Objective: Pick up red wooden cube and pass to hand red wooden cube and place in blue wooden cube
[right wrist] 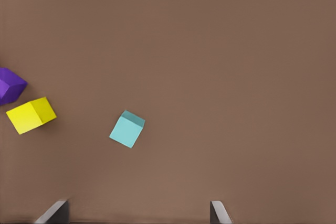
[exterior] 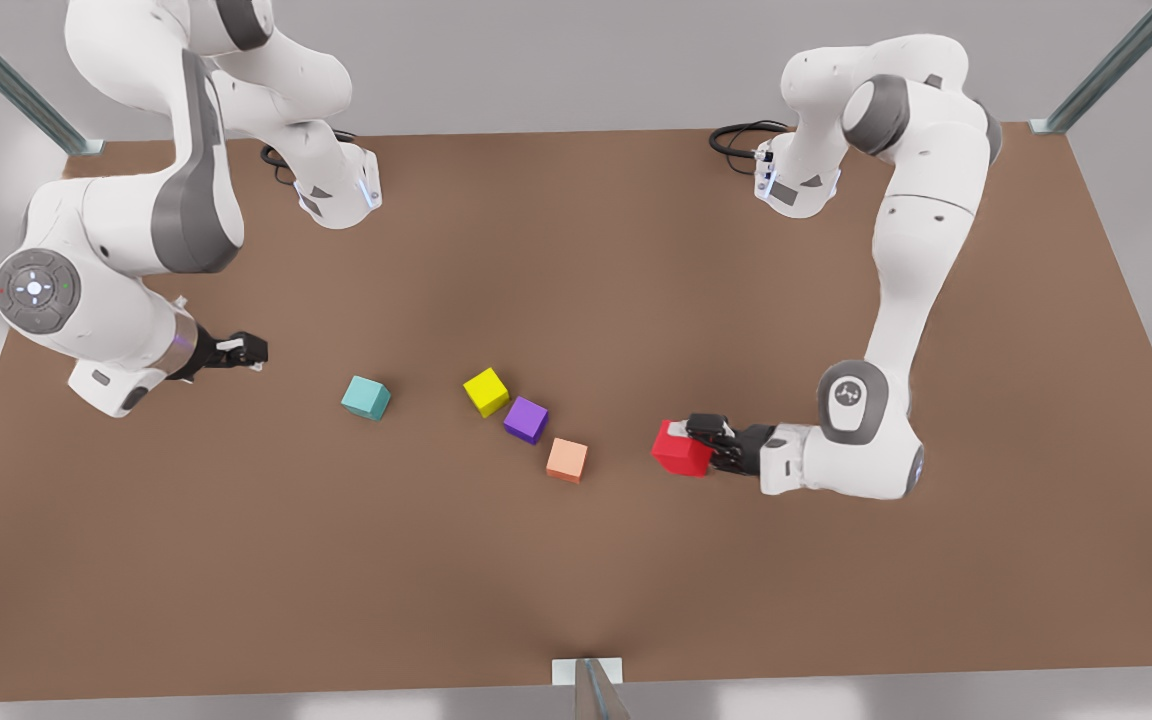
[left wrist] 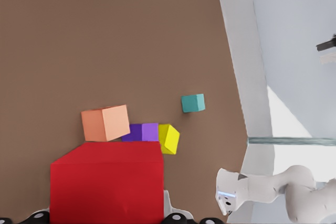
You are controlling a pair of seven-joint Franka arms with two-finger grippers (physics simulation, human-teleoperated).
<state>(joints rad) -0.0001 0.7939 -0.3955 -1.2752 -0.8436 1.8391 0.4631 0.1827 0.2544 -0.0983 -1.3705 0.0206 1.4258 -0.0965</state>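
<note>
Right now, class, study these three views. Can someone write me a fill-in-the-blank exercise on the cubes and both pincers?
1. The left pincer is shut on the ____ cube.
2. The right pincer, which is open, waits near the ____ cube.
3. The purple cube lies between the yellow cube and the ____ cube.

Missing words: red; teal; salmon-orange

Red wooden cube (exterior: 682, 452) gripped; blue wooden cube (exterior: 365, 397) apart.

Yellow cube (exterior: 486, 391), purple cube (exterior: 526, 419), salmon-orange cube (exterior: 567, 460) in a diagonal row mid brown table (exterior: 576, 580); yellow and purple nearly touching.
</note>
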